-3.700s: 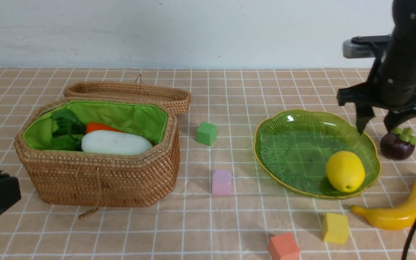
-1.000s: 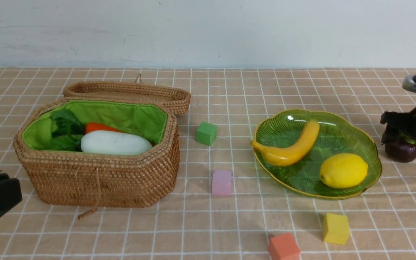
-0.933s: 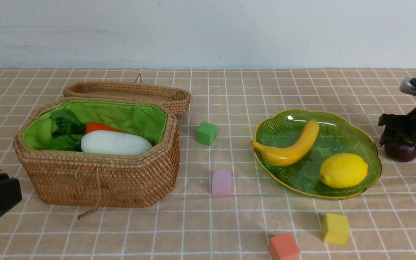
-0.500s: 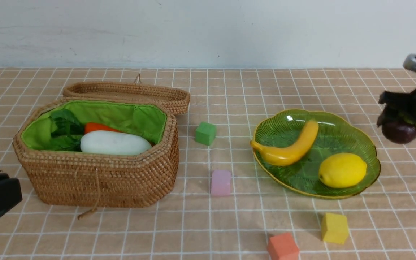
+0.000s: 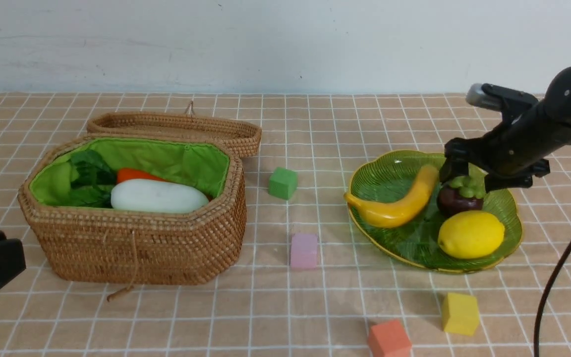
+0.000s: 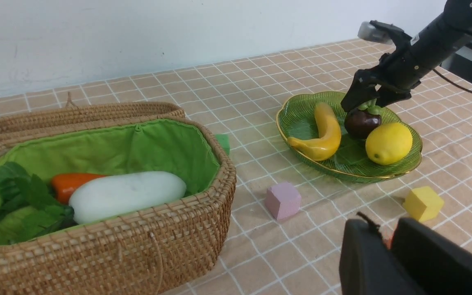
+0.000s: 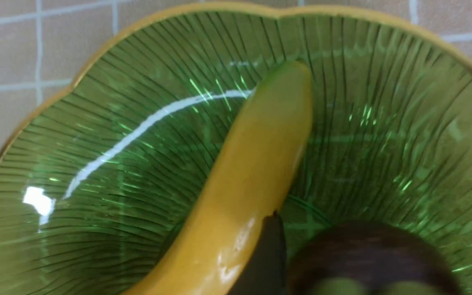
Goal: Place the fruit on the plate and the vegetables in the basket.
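Right end effector is open around round dark-purple mangosteen at its green cap, over ribbed green glass plate; looks light, rigid, roll-prone.

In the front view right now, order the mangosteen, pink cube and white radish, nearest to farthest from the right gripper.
1. mangosteen, between the right gripper fingers, over the plate.
2. pink cube, mid-table, left of the plate.
3. white radish, in the basket, far left.
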Robot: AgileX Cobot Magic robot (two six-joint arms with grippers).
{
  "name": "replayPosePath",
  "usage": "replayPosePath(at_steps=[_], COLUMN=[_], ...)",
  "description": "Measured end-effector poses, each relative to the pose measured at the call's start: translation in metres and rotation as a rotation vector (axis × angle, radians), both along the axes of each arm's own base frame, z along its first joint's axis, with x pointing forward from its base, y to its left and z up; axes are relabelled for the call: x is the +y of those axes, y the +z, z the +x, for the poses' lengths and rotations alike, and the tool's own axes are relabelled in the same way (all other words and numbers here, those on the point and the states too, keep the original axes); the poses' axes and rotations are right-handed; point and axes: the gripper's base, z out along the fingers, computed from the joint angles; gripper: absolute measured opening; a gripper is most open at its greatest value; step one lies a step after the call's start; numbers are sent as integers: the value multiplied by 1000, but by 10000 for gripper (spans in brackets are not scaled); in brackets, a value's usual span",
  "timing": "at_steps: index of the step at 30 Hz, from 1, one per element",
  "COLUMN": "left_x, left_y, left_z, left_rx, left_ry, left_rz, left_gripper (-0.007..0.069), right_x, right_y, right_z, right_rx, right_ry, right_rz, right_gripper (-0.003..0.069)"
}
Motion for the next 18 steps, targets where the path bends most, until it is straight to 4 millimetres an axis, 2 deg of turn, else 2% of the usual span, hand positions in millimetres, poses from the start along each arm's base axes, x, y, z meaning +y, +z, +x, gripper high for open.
replayPosePath(at_steps=[3,5,7,8,9,10,11,12,13,15,16,17,18], left_x=[1,2,3,5,7,6,10,11,13,13,13,12,10], left_y=[1,1,0,-4,-8,-9,-20,-22,-33,-52,-53,-63,-71], left_z=[1,1,-1,-3,-6,-6,-11,-12,-16,-20,-21,-22,-21], left_rx=[-21,-32,-49,-62,-76,-75,-100,-103,-120,-148,-159,-181,-190], left_ry=[9,14,11,2,-4,-6,-20,-23,-38,-68,-73,-93,-104], left_rz=[20,28,20,6,-11,-9,-43,-46,-78,-118,-129,-136,-129], left_gripper=[113,111,92,61,39,34,-13,-13,-13,-13,-13,-13,-13], right_x=[-1,-2,-3,-4,-5,-5,-5,-5,-6,-6,-6,-6,-6], right_y=[41,70,98,116,121,125,135,135,139,139,139,136,135], right_z=[-17,-34,-58,-81,-92,-99,-131,-135,-164,-211,-215,-244,-264], right_rx=[-38,-64,-95,-116,-121,-127,-140,-141,-150,-163,-166,-182,-199], right_ry=[33,55,68,74,76,76,78,78,79,80,80,70,60], right_rz=[-32,-62,-87,-104,-109,-112,-120,-120,-122,-124,-124,-119,-112], right_gripper=[649,600,524,449,400,388,288,276,190,69,59,8,-5])
